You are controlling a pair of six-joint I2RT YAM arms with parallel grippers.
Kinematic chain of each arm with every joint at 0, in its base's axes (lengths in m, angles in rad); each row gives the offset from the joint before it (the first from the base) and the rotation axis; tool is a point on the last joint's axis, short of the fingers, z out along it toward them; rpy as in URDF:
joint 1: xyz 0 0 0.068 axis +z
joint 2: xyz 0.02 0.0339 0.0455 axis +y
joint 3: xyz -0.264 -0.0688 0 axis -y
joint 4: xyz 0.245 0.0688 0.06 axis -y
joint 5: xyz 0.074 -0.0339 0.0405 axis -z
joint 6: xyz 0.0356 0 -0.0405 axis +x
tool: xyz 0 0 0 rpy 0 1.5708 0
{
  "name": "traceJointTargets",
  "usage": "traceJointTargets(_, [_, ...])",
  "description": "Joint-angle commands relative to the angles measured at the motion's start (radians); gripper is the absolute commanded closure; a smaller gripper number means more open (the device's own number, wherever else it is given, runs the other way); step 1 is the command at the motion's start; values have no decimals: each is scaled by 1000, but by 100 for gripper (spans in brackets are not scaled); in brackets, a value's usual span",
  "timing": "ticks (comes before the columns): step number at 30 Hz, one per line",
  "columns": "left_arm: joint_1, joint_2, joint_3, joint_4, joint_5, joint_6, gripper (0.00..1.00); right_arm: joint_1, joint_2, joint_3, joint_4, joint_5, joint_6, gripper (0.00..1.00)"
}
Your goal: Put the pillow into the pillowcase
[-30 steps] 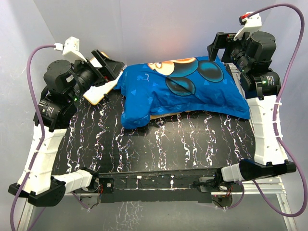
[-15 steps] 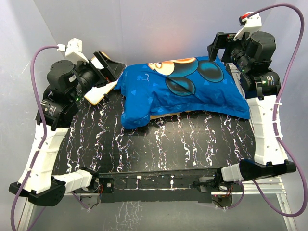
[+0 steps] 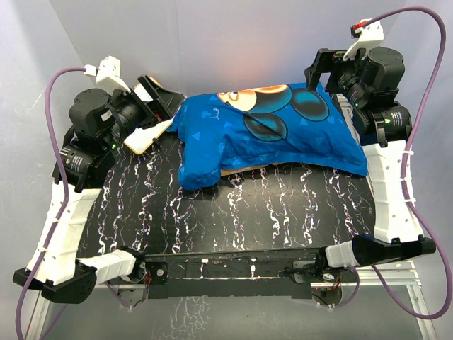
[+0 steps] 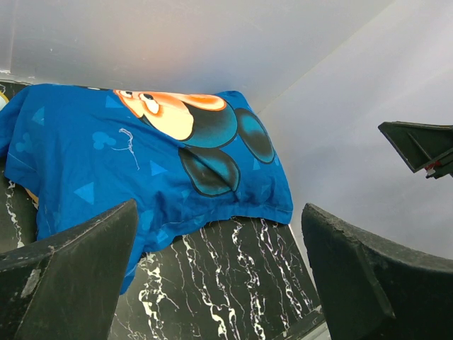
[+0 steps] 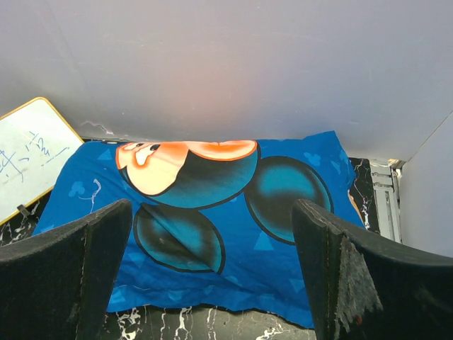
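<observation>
The pillowcase (image 3: 269,127) lies plump at the back of the table, blue Mickey face up, with a thin orange edge showing under its front. No white pillow shows in any view. My left gripper (image 3: 159,98) is open and empty, raised just left of the pillowcase's left end. My right gripper (image 3: 322,69) is open and empty, raised above its back right corner. The left wrist view shows the pillowcase (image 4: 141,156) beyond my open gripper (image 4: 219,212). The right wrist view shows the pillowcase (image 5: 283,262) below my open gripper (image 5: 212,205).
A framed whiteboard (image 3: 145,134) with writing lies at the back left, beside the pillowcase's left end; it also shows in the right wrist view (image 5: 32,152). The black marbled table (image 3: 233,212) spreads in front. Grey walls close in the back and sides.
My left arm has shifted slightly. The pillowcase and the right arm have not moved.
</observation>
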Motion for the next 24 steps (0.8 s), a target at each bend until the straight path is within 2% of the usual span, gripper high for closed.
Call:
traceJointTargets(1, [1, -12, -2, 24, -1, 16, 3, 0, -29, 0, 58, 15, 0, 2])
traceJointTargets(24, [1, 3, 2, 27, -1, 30, 3, -1, -24, -6, 58, 15, 0, 2])
